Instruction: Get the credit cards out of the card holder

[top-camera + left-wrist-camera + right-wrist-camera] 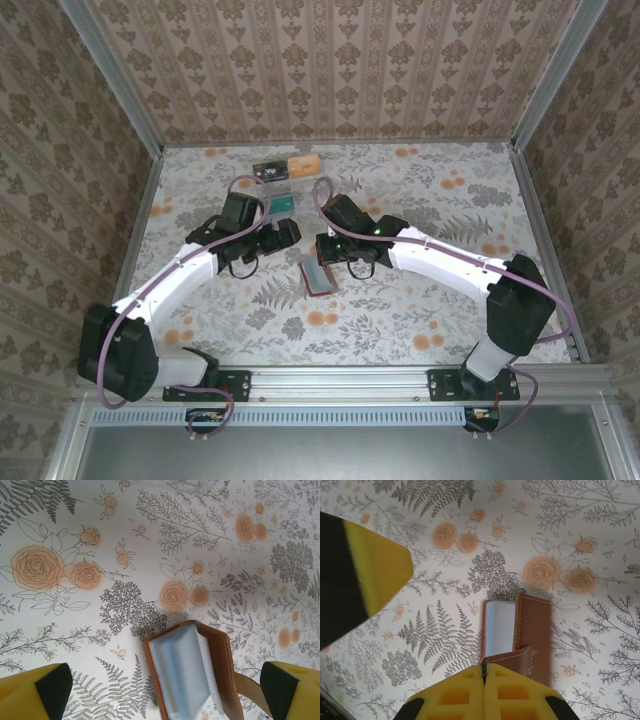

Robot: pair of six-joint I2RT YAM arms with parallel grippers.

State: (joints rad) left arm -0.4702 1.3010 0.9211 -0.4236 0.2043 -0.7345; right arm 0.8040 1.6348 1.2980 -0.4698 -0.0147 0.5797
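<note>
The card holder (318, 275), reddish-brown leather with grey-blue pockets, lies open on the floral table. My right gripper (483, 672) is shut on its leather strap (512, 656), beside the open flap (535, 622). My left gripper (165, 687) stands wide open left of the holder, well above the table, one yellow finger (35, 692) on each side, touching nothing. The pockets facing me look empty. Three credit cards lie behind the arms: a black one (268, 168), an orange-tan one (303, 162) and a teal one (281, 203).
A clear plastic tray (272, 188) sits at the back centre, with the teal card at it. Both wrists (262, 235) (352, 240) meet close together over the table's middle. Metal rails edge the table; patterned walls stand all round.
</note>
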